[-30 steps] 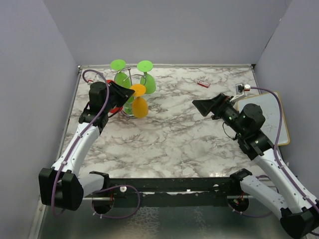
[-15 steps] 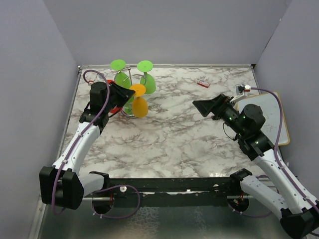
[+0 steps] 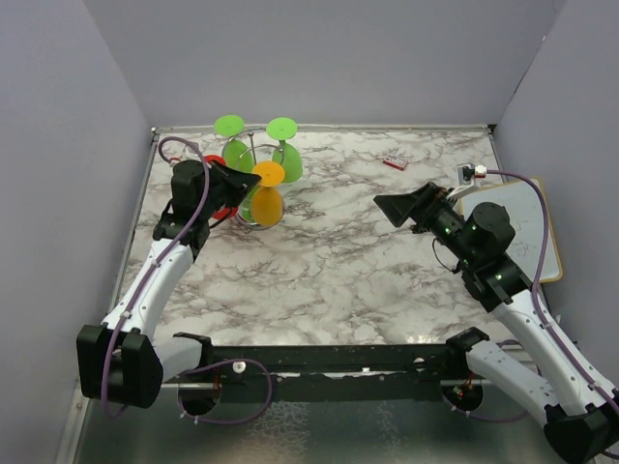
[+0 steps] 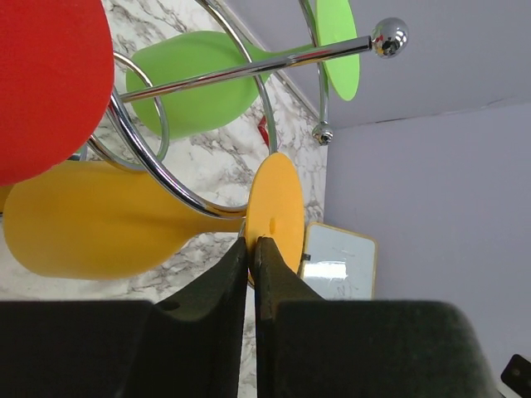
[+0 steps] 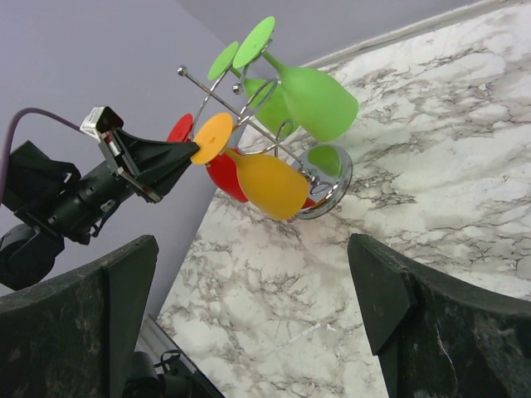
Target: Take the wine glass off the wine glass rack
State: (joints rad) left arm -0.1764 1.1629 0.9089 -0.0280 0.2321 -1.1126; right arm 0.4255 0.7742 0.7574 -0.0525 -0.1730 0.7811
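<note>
The chrome wine glass rack (image 3: 250,155) stands at the table's back left with several plastic glasses hanging upside down: two green (image 3: 286,155), one red (image 3: 215,162) and one orange (image 3: 266,205). My left gripper (image 3: 246,179) is shut on the rim of the orange wine glass's round foot (image 4: 276,211); the glass's stem still lies in a wire loop (image 4: 166,178). The orange bowl (image 4: 99,220) hangs beside the red glass (image 4: 46,83). My right gripper (image 3: 394,206) is open and empty over mid table, facing the rack (image 5: 328,186) and the orange glass (image 5: 270,184).
A whiteboard (image 3: 527,227) lies at the right edge. A small red and white object (image 3: 395,161) lies at the back centre. The right arm's white wrist camera mount sits near the whiteboard's corner. Grey walls close in on the left, back and right.
The left gripper has closed a little further, and the orange glass's bowl has swung a little toward the rack's post. The right arm has not moved.
</note>
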